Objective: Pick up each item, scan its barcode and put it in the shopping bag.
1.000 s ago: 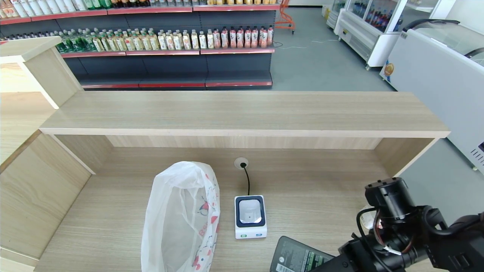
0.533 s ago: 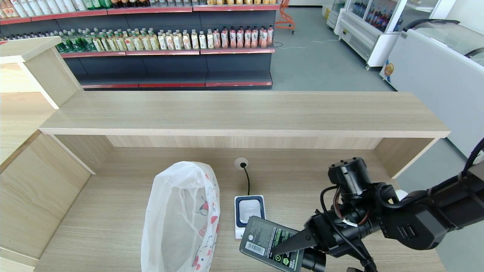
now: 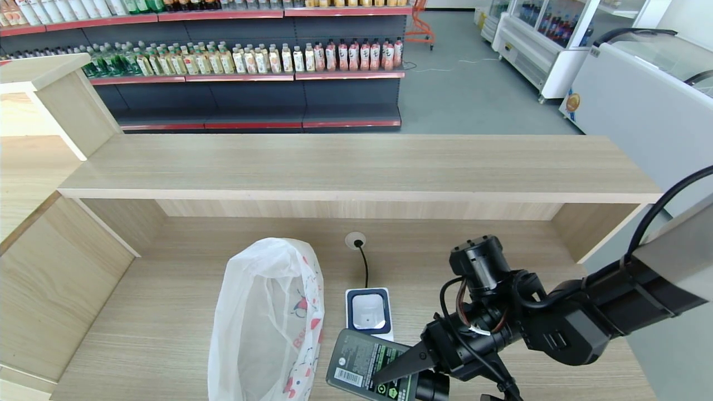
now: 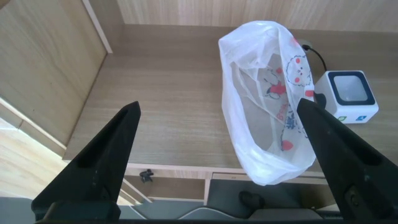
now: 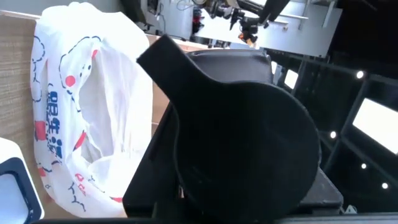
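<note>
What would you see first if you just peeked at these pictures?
The big black right gripper at the near right of the counter, clamped on a dark bottle with its barcode facing up, just in front of the little white scanner. Next to the scanner, on its left, stands a white shopping bag with red pictures, mouth open.

Mid-frame, the right gripper (image 5: pixel 163 57): the round black pump head of the bottle it holds, spout toward the upper left, with the dark bottle body behind it. At left the white shopping bag (image 5: pixel 93 106), red and blue print, stands mouth open on the wooden counter (image 5: pixel 15 56). A corner of the white scanner (image 5: pixel 15 186) shows at lower left, just beside the bag.
</note>
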Robot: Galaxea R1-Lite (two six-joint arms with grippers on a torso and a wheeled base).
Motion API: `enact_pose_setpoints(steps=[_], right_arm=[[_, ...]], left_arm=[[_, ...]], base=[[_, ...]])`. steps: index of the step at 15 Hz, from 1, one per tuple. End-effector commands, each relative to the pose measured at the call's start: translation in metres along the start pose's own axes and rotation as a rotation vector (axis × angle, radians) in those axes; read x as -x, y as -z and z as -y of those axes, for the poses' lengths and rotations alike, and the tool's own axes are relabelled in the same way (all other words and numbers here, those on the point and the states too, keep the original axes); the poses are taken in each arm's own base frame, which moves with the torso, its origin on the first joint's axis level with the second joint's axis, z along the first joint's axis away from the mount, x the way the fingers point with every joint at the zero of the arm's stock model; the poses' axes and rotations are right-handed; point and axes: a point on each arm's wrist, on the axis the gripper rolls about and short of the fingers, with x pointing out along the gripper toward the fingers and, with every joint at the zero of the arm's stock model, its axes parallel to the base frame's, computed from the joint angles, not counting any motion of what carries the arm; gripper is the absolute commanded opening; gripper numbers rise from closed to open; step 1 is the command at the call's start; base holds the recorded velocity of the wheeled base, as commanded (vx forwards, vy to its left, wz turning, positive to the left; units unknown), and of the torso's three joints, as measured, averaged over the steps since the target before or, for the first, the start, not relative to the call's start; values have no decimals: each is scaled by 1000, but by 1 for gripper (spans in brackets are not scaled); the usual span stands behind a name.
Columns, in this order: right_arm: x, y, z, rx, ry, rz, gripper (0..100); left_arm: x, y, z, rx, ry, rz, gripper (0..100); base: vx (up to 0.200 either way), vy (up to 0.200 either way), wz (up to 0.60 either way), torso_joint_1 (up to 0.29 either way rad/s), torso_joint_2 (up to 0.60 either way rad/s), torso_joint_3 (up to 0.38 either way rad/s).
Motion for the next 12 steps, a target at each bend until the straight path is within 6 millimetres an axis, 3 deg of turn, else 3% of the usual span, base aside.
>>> enact_pose_setpoints(steps=[1,12], right_arm=[[-1,0,0,1,1,2,0],[-1,-4,4,8,3,8,0]], left_arm=[[0,0,0,0,0,0,100],[0,0,0,0,0,0,100]], base=[[0,0,0,0,0,0],[0,0,0,0,0,0]])
